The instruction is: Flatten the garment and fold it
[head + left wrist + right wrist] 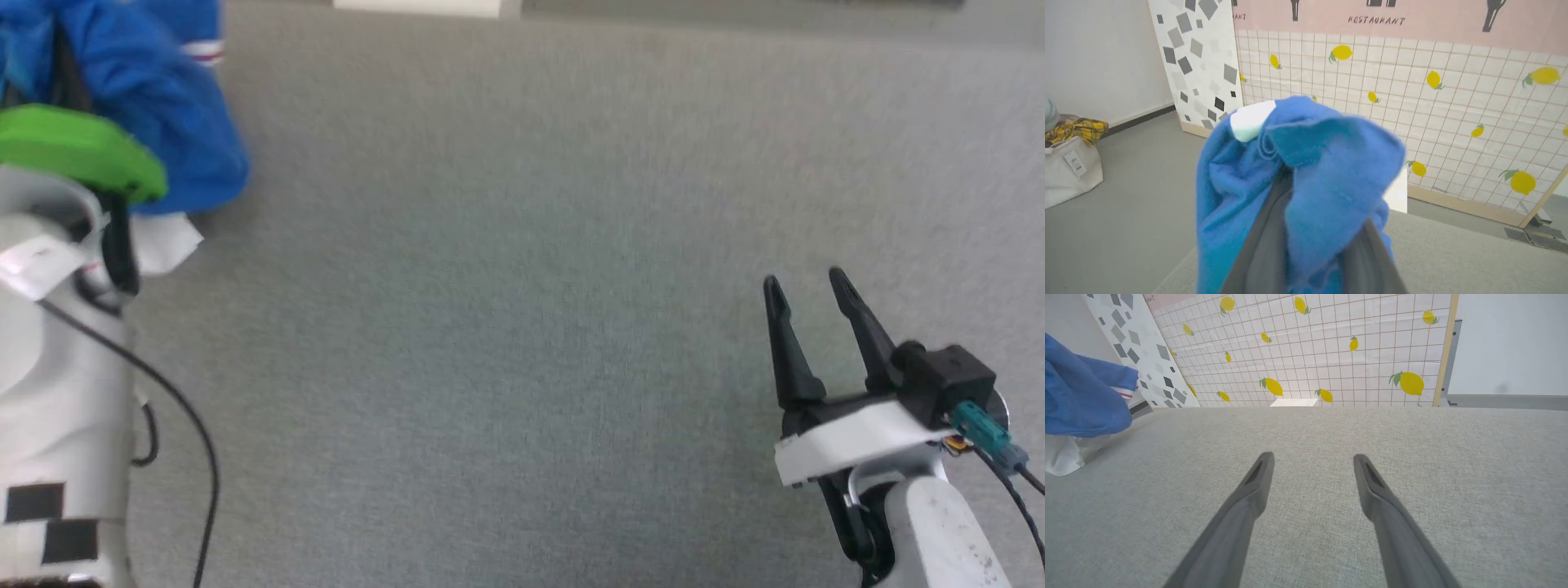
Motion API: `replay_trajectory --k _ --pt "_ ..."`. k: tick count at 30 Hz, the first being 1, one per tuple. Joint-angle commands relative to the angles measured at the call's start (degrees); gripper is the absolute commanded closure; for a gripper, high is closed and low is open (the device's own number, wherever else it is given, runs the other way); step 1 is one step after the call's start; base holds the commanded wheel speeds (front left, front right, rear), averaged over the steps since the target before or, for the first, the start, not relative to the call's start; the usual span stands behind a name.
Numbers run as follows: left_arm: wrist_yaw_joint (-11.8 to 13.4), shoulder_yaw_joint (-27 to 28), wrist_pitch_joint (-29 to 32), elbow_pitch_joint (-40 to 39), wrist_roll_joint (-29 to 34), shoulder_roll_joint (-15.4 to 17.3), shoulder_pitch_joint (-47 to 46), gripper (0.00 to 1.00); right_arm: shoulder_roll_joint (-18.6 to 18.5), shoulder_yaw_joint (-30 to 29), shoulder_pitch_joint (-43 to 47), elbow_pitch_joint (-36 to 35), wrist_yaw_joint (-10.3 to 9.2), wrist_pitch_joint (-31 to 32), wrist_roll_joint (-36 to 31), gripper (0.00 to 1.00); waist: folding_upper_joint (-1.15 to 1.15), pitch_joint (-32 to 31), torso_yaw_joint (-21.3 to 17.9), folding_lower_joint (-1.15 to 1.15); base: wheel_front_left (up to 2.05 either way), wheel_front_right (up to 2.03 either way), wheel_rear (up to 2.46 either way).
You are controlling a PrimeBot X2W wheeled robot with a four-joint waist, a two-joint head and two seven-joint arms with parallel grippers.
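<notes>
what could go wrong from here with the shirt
The left gripper pinches the garment as a bunched wad, so layers may slip or stay crumpled. The bunch hangs near the left edge of the grey surface and could slide off. The right gripper stands open, far away, giving no second hold.

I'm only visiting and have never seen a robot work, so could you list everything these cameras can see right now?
shirt: one, bright blue with white parts, bunched at the table's left side
table: one, grey cloth top, under both arms
box: one, white, small, at the table's far edge
screen: one, white grid with yellow lemons, behind the table
panel: one, white with grey flecks, beside the screen
bag: one, pale, on the floor
checked cloth: one, yellow, on the bag
left gripper: one, dark, closed on the shirt
right gripper: one, dark, open, over bare table
</notes>
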Motion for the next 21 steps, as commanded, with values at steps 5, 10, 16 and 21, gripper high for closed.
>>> replay_trajectory --k 5,10,16,21 --pt "0.1 -4.3 -1.8 -3.6 2.0 -4.6 -5.3 1.0 0.0 -0.6 2.2 -0.1 -0.09 -0.4 1.4 0.0 0.0 -14.9 -2.1 0.0 0.0 0.0 0.0" --pt "-0.3 -8.1 -1.5 -5.6 2.2 -9.9 -8.6 1.0 0.0 -0.6 3.2 -0.5 -0.09 -0.1 1.9 0.0 0.0 -16.2 -6.6 0.0 0.0 0.0 0.0" --pt "-2.2 -12.9 -0.6 -6.0 0.9 -15.6 -9.5 1.0 0.0 -0.6 4.1 -1.5 -0.09 0.7 1.5 0.0 0.0 -14.9 -12.4 0.0 0.0 0.0 0.0" --pt "-5.2 -19.0 1.7 -3.5 -1.9 -17.7 -5.9 1.0 0.0 -1.1 4.5 -2.2 -0.09 1.2 1.3 0.0 0.0 -14.2 -16.2 0.0 0.0 0.0 0.0"
